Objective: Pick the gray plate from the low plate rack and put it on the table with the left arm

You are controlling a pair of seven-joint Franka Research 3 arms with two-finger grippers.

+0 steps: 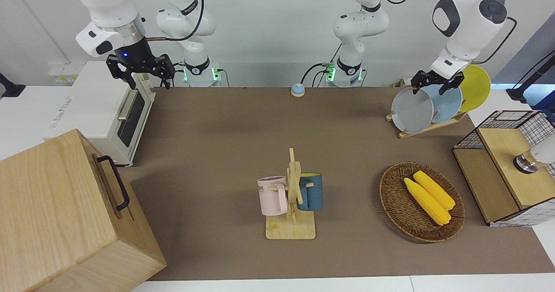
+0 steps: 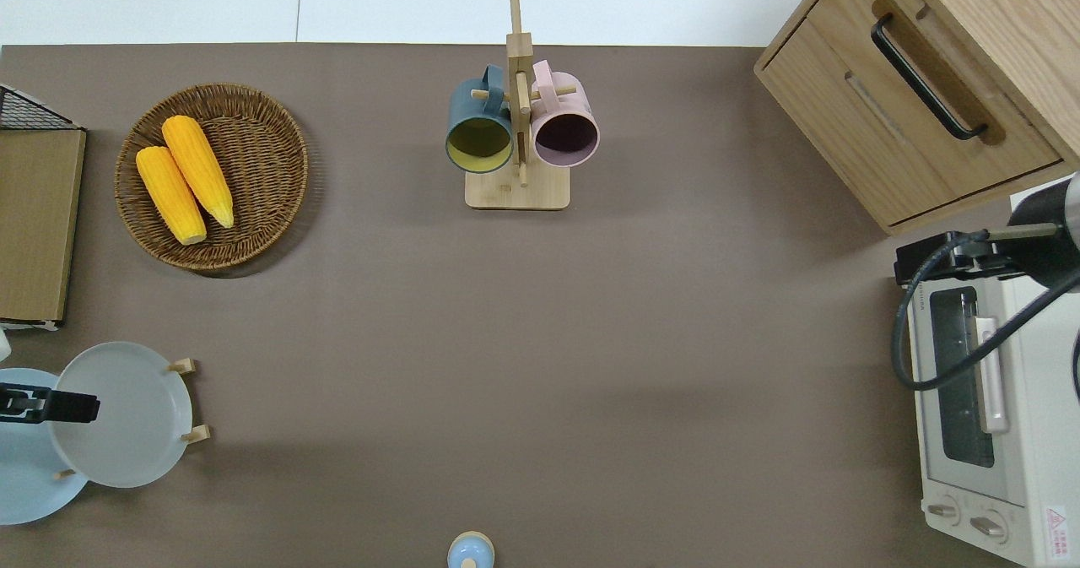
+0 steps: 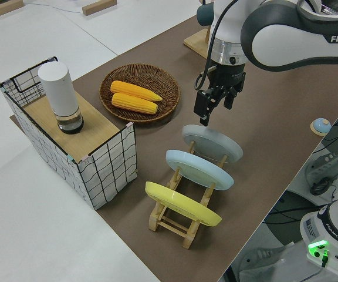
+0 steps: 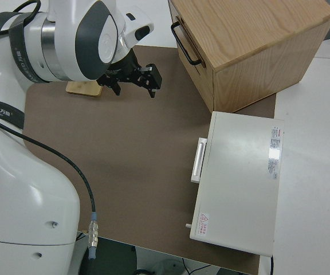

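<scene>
- Left side view shows the step in hand as the approach to the grasp: the black two-finger left gripper (image 3: pixel 213 100) hangs just above the top rim of the round matte light-gray plate (image 3: pixel 212 143).
- The gray plate stands slanted in the end slot of the low pale wooden slat rack (image 3: pixel 183 218), the slot nearest the middle of the brown table (image 1: pixel 225 153). A light-blue plate (image 3: pixel 199 169) leans in the next slot and a yellow plate (image 3: pixel 182 203) in the last.
- The left gripper's fingers are apart and hold nothing.
- To do the step well, lower the gripper so that one finger passes on each face of the gray plate's upper rim. The gap to the light-blue plate is narrow, so the finger on that side likely needs careful alignment before descent.
- Close firmly on the rim; a thin, smooth plate may pivot in a two-finger pinch.
- Lift along the slant of the pegs, not straight sideways, to avoid dragging the rack or tipping the neighbouring plates.
- Arm pose: the left arm (image 1: pixel 467 18) reaches down from above with its wrist pointing at the rack; in the overhead view the gripper lies over the edge where the gray and light-blue plates overlap.
- The right arm (image 1: pixel 113 14) is parked, its gripper open and empty.
</scene>
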